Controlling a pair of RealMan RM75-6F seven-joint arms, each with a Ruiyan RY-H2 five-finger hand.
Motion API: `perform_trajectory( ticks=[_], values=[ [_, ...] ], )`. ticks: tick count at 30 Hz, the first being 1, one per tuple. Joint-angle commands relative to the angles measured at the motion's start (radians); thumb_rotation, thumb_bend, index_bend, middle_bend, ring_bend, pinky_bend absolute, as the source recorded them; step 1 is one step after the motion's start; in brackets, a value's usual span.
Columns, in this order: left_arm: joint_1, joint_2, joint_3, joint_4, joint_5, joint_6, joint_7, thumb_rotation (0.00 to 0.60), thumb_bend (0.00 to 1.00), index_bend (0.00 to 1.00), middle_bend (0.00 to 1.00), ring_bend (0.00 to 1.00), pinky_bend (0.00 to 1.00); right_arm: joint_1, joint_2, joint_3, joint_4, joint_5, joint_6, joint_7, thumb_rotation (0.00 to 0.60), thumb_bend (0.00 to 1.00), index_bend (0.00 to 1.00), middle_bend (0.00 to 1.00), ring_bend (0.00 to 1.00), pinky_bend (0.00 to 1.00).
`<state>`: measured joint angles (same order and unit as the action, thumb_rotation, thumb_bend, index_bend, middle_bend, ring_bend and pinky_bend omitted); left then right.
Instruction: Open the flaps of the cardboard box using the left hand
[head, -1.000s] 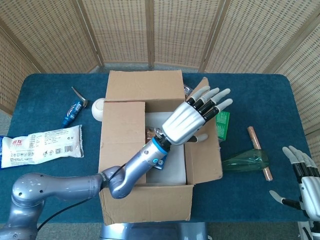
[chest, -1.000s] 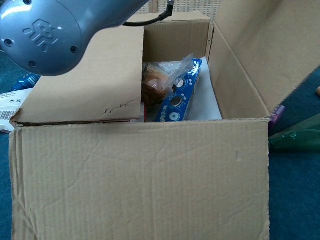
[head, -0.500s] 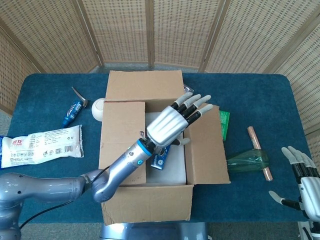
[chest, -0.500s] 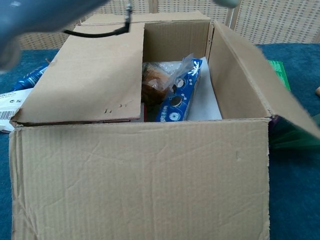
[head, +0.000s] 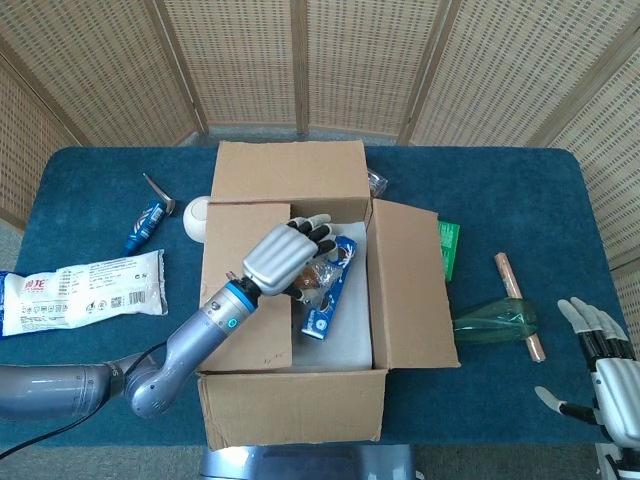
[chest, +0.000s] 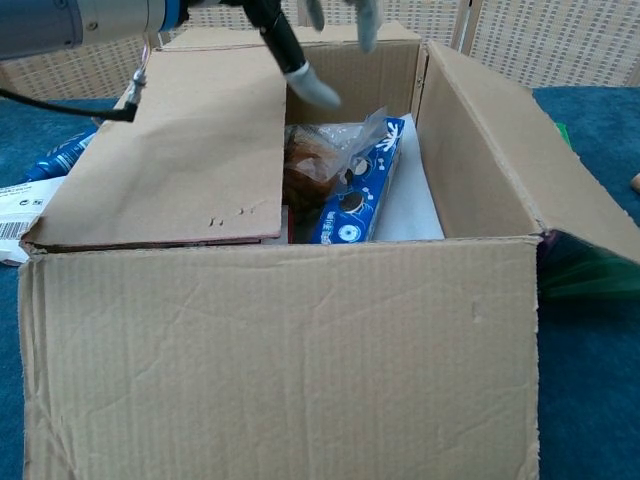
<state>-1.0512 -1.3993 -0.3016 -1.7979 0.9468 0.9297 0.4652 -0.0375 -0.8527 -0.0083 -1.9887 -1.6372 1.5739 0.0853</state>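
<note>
The left hand, fingers apart and holding nothing, hovers centre-frame just right of the closed flap, whose free edge runs top-to-bottom.

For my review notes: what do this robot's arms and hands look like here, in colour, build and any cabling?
The left arm is glossy silver-grey and rounded, with a blue ring at the wrist and a thin black cable trailing from it. The left hand has a ribbed silver back, black finger segments and pale grey tips. The right hand matches: pale fingers with black segments, white-silver body.
</note>
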Motion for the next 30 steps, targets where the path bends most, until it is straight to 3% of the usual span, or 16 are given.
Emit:
perform_trajectory(
  ticks=[1, 9, 16, 25, 27, 30],
  values=[
    [-0.022, 0.014, 0.03, -0.037, -0.083, -0.005, 0.073, 0.6, 0.0, 0.41, 0.25, 0.16, 0.27, 0.0, 0.0, 0.0, 0.0, 0.0, 0.0, 0.001, 0.6, 0.0, 0.0, 0.0, 0.0, 0.0],
    [-0.06, -0.01, 0.044, -0.037, -0.143, 0.004, 0.108, 0.6, 0.0, 0.42, 0.26, 0.17, 0.28, 0.002, 0.002, 0.001, 0.001, 0.003, -0.003, 0.006, 0.6, 0.0, 0.0, 0.0, 0.0, 0.0],
    [-0.084, -0.029, 0.051, -0.035, -0.179, 0.04, 0.154, 0.6, 0.0, 0.54, 0.28, 0.17, 0.28, 0.001, 0.003, 0.002, 0.002, 0.004, 0.0, 0.009, 0.6, 0.0, 0.0, 0.0, 0.0, 0.0],
    [-0.111, -0.049, 0.068, -0.017, -0.197, 0.044, 0.187, 0.594, 0.0, 0.59, 0.3, 0.16, 0.22, -0.001, 0.005, 0.001, 0.001, -0.002, 0.006, 0.014, 0.6, 0.0, 0.0, 0.0, 0.0, 0.0],
    [-0.114, -0.055, 0.07, -0.011, -0.195, 0.042, 0.183, 0.543, 0.0, 0.59, 0.29, 0.14, 0.18, -0.001, 0.005, 0.002, 0.002, -0.002, 0.007, 0.015, 0.6, 0.0, 0.0, 0.0, 0.0, 0.0],
    [-0.117, -0.06, 0.072, -0.009, -0.208, 0.04, 0.179, 0.393, 0.0, 0.57, 0.26, 0.09, 0.11, -0.001, 0.006, 0.001, 0.002, -0.003, 0.006, 0.014, 0.6, 0.0, 0.0, 0.0, 0.0, 0.0]
  ],
)
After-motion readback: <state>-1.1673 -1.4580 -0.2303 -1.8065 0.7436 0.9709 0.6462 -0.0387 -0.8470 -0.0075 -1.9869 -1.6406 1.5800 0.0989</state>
